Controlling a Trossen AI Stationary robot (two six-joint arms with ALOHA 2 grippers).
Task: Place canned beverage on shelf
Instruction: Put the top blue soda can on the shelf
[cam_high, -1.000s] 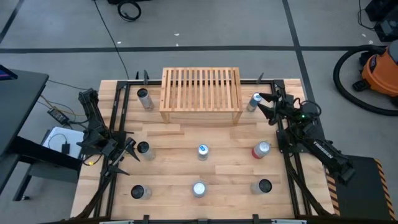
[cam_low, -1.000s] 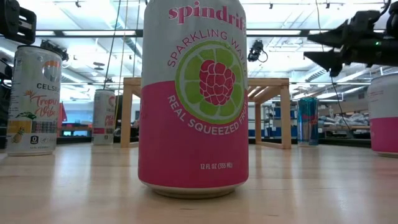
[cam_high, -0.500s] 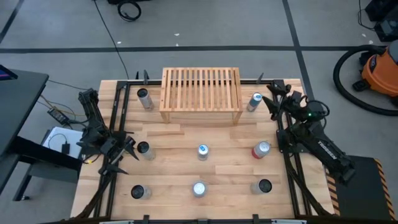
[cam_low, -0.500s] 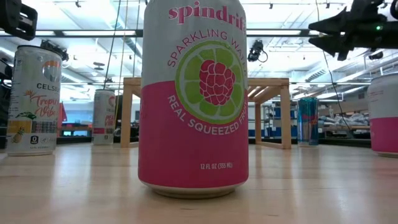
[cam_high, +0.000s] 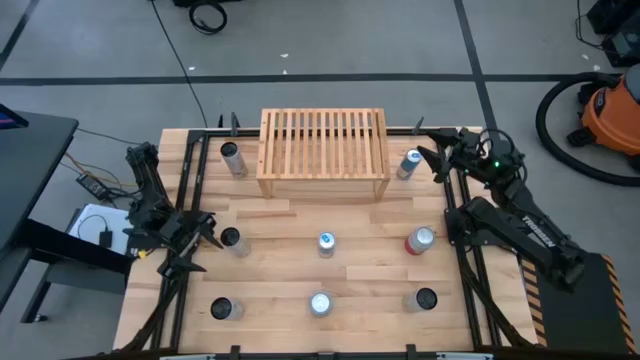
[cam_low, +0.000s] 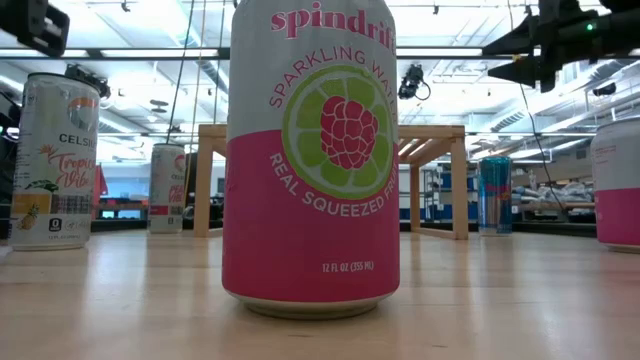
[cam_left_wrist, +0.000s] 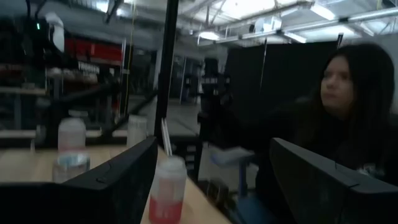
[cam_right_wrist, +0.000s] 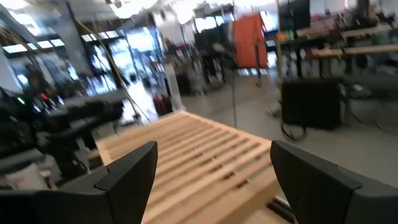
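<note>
Eight cans stand on the wooden table (cam_high: 300, 225), and none of them is on the shelf (cam_high: 323, 150) yet. The shelf is a pale wood rack with a slatted top, and it sits at the far middle of the table. A blue can (cam_high: 409, 163) stands just beside the shelf's right end, and a grey can (cam_high: 232, 157) stands near its left end. The right gripper (cam_high: 432, 160) is up in the air close to the blue can, pointing toward the shelf. Its two dark fingers (cam_right_wrist: 124, 171) are spread apart and there is nothing between them. Past those fingers you can see the slats of the shelf. The left gripper (cam_high: 207, 232) is up in the air at the left side of the table, just beside a can with a dark top (cam_high: 233, 241). Its fingers (cam_left_wrist: 118, 177) are apart too, and they hold nothing. A big pink can with a raspberry on it (cam_low: 312, 160) fills the low view. A person in dark clothes (cam_left_wrist: 329, 124) sits beyond the table.
</note>
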